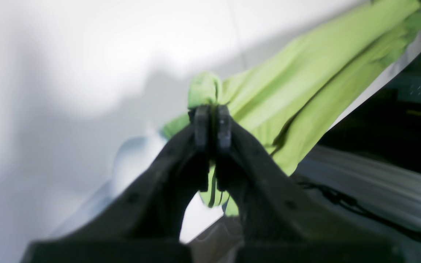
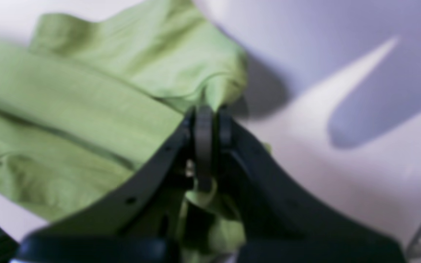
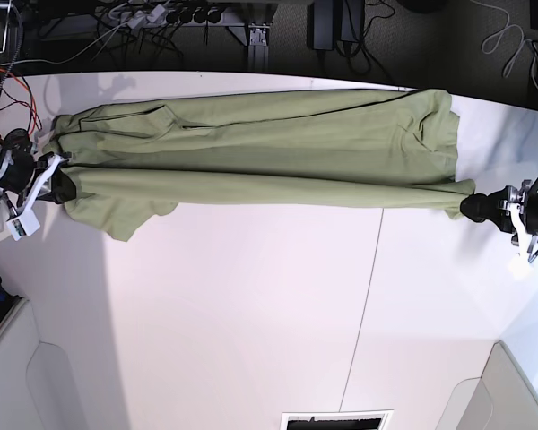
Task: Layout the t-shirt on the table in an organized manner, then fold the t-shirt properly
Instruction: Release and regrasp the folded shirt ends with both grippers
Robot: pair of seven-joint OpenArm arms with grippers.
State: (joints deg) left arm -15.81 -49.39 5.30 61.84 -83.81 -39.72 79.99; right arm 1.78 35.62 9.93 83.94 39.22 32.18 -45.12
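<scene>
Our left fingers (image 1: pixel 212 126) and right fingers (image 2: pixel 209 126) are clamped on the shirt (image 3: pixel 251 157), stretched 3-to-9 o'clock over the surface (image 3: pixel 251 313); overpulling may slip a pinch.

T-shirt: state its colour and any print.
The t-shirt is plain olive green with no visible print, best seen in the base view.

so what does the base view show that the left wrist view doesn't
Only the base view shows the whole t-shirt stretched across the table between both arms, the right pincer at one end, and the table's dark seam. Only the left wrist view shows the left pincer up close, shut on a bunched bit of cloth. Both show the green shirt, the white table and the left arm's end.
</scene>
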